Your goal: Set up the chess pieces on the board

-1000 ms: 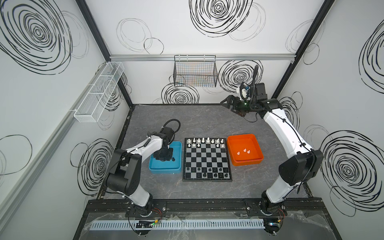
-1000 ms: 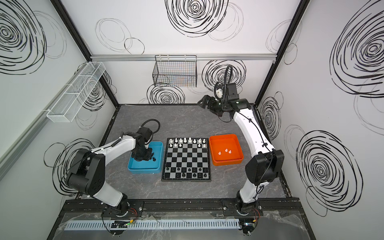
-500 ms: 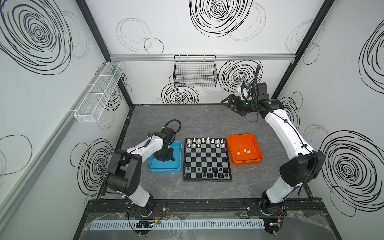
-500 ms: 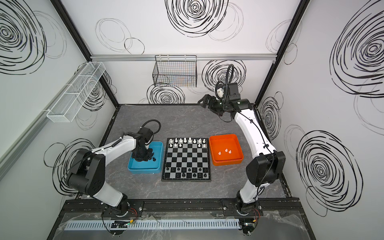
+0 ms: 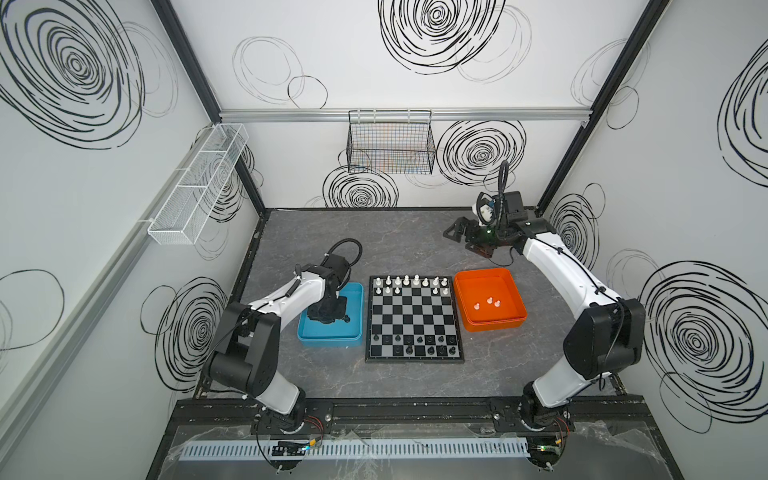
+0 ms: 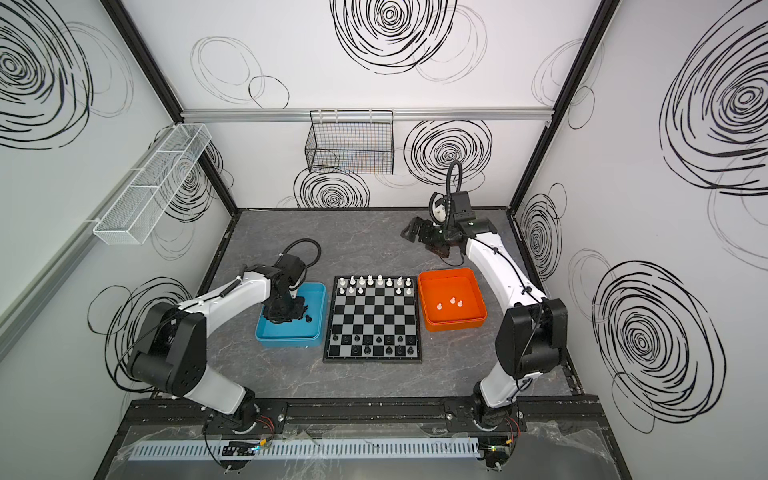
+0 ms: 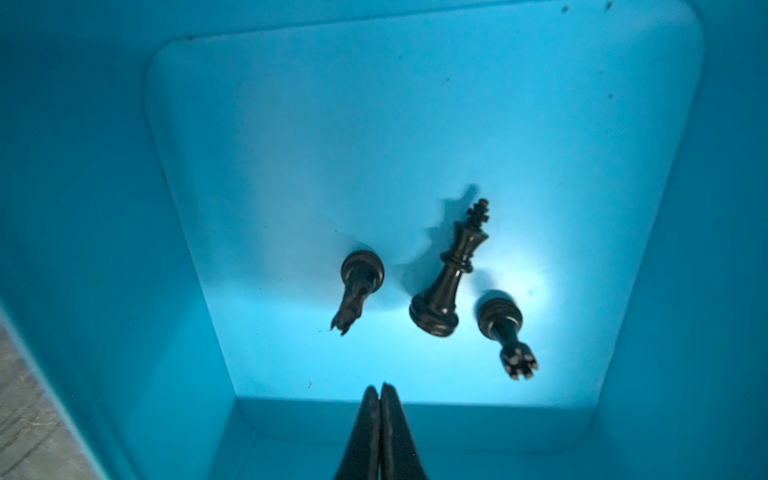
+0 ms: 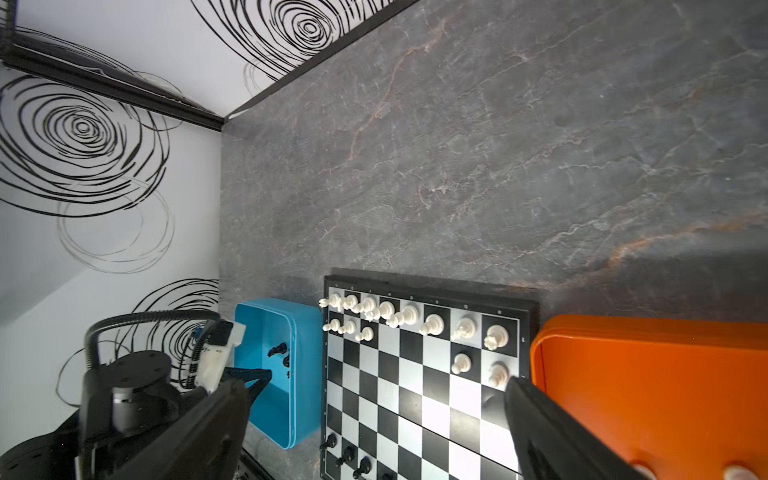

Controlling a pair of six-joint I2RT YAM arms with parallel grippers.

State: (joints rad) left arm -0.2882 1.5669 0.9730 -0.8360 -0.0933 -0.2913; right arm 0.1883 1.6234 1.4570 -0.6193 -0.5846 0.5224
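Arms (image 5: 555, 266) — white link shells, black joint housings, black cable loops (image 8: 145, 316) at wrists.

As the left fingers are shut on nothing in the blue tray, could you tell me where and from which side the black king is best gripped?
Grip the black king on its slim stem under the collar, coming down from above: it seems to lie on its side. Open the left fingers first, and keep clear of the black piece standing right beside its base.
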